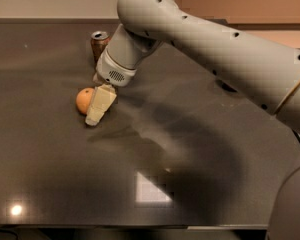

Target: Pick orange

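The orange (83, 100) lies on the dark table (50, 174), left of centre. My gripper (98, 109) is down at the table, right against the orange's right side, and its cream tip reaches the surface in front of the fruit. My grey arm (205, 44) comes in from the upper right and hides the space behind the gripper.
A brown drink can (99, 44) stands upright just behind the gripper's wrist. The shadow of a hidden red fruit shows partly under my arm at the right. The table's front edge runs along the bottom, with bright light reflections on the surface.
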Controlling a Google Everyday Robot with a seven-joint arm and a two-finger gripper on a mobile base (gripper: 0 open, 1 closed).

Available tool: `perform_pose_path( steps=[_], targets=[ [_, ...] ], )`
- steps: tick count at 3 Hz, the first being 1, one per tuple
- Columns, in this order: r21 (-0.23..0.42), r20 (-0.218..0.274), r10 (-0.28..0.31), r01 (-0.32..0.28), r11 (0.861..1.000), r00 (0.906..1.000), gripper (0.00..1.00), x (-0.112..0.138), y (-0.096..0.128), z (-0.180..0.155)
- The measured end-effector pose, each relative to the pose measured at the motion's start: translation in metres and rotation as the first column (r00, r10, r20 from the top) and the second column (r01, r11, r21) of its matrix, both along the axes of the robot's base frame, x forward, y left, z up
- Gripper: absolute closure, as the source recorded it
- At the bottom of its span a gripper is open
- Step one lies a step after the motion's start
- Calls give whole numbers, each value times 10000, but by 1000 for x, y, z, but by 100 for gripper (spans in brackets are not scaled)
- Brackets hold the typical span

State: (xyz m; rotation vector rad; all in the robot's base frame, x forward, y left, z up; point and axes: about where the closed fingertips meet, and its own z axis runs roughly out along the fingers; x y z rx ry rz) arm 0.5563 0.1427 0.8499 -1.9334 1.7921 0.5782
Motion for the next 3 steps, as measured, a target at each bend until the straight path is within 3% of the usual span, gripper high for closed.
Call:
perform_pose_path(
  steps=[2,3],
  targets=[
    [299,-408,34,-22,9996,9992,63,-4,4,7],
    [436,-390,140,-123,9990,9991,87,-8,-6,32]
  ],
)
